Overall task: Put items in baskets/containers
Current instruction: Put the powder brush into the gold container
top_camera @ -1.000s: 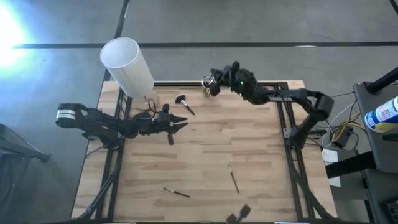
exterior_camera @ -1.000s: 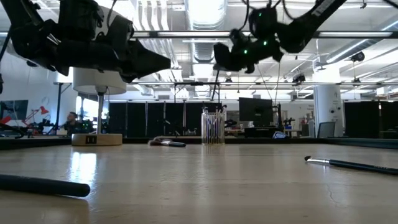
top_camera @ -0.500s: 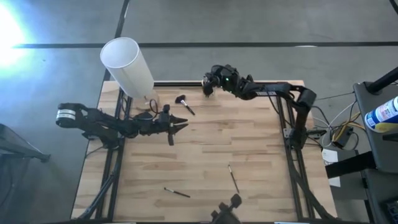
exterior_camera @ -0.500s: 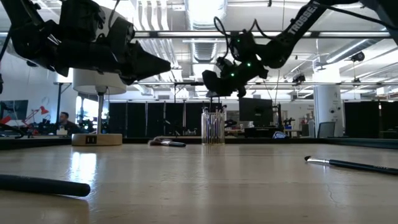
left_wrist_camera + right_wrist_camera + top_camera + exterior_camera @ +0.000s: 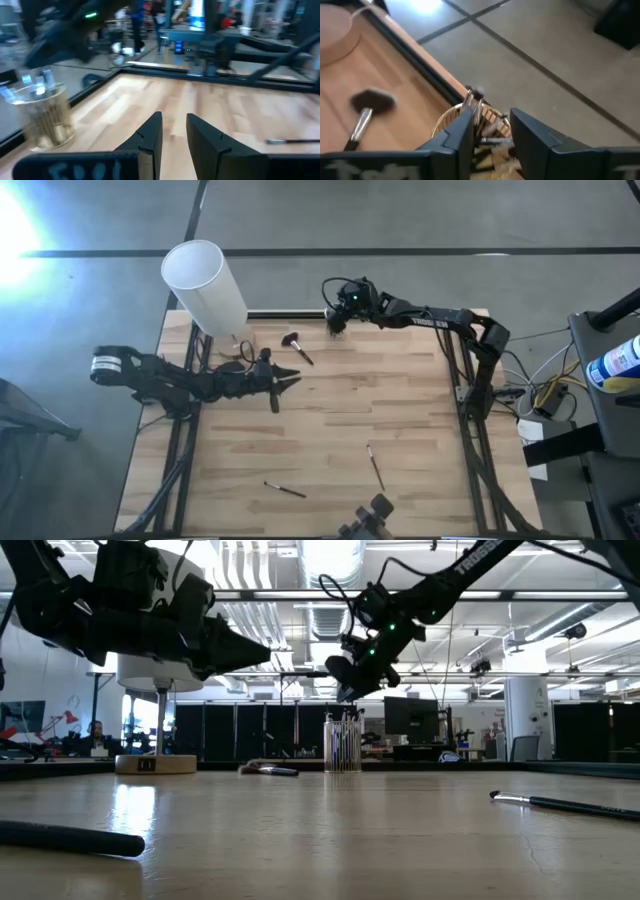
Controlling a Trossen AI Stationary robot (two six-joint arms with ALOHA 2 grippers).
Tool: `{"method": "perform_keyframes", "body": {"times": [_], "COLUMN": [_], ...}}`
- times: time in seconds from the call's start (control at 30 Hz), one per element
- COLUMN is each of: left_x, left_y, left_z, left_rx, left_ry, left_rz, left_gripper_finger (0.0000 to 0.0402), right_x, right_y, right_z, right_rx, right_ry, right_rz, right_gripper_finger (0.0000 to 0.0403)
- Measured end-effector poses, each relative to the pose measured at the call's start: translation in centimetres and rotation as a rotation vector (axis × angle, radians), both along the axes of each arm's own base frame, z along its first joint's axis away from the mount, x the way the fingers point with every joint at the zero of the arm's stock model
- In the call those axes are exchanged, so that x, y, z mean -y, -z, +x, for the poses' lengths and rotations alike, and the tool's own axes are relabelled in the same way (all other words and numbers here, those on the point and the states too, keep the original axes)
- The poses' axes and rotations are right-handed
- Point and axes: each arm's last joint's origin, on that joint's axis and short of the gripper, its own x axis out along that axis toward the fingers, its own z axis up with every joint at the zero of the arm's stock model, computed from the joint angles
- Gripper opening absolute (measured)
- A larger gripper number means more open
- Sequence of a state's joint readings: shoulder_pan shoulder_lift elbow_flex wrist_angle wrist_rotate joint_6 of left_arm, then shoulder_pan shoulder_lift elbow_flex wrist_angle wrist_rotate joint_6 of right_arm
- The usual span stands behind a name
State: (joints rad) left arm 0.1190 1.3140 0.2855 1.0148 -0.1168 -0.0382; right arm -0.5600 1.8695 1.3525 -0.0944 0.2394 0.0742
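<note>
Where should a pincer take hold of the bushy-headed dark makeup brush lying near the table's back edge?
Grip the bushy-headed dark makeup brush on its thin handle, around the middle, coming straight down from above with the fingers across the shaft. It lies flat on the wooden table, apart from the clear glass cup, so the slim handle fits between the fingers, while the wide soft head would likely squash and slip.

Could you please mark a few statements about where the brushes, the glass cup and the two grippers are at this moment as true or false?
1. The right gripper is above the glass cup. True.
2. The glass cup is empty. False: several brushes stand in it.
3. The bushy-headed brush lies on the table. True.
4. The left gripper holds a brush. False: nothing is between its fingers.
5. Two thin brushes lie on the near half of the table. True.
</note>
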Motion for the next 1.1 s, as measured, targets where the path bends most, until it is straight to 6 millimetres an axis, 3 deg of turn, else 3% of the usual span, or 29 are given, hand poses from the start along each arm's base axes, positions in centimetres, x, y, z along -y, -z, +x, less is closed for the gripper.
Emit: {"method": "perform_keyframes", "body": {"times": [0.13, 0.27, 0.43, 0.63, 0.87, 1.1], "left_x": [-0.1, 0.1, 0.3, 1.6, 5.5, 11.6], "left_y": [0.7, 1.5, 2.0, 2.1, 1.4, 0.0], "left_z": [-0.6, -1.1, -1.4, -0.4, 1.4, 1.2], "left_rx": [-0.005, -0.039, -0.062, -0.171, -0.426, -0.715], "left_ry": [-0.026, -0.015, 0.019, 0.149, 0.268, 0.266], "left_rz": [-0.040, -0.065, -0.066, -0.070, -0.078, -0.091], "left_gripper_finger": [0.0061, 0.0036, 0.0008, 0.0001, 0.0000, 0.0037], "right_x": [-2.1, -5.9, -12.2, -18.8, -23.2, -24.9], "right_y": [-0.8, -0.2, 1.6, 3.7, 5.5, 6.4], "right_z": [-0.6, -1.6, -2.9, -4.8, -7.1, -8.1], "right_rx": [-0.040, -0.085, -0.052, 0.117, 0.204, 0.232], "right_ry": [-0.060, -0.141, -0.280, -0.419, -0.558, -0.553], "right_rz": [-0.014, 0.000, -0.009, -0.092, -0.101, -0.113], "right_gripper_finger": [0.0077, 0.0020, 0.0013, 0.0013, 0.0013, 0.0013]}}
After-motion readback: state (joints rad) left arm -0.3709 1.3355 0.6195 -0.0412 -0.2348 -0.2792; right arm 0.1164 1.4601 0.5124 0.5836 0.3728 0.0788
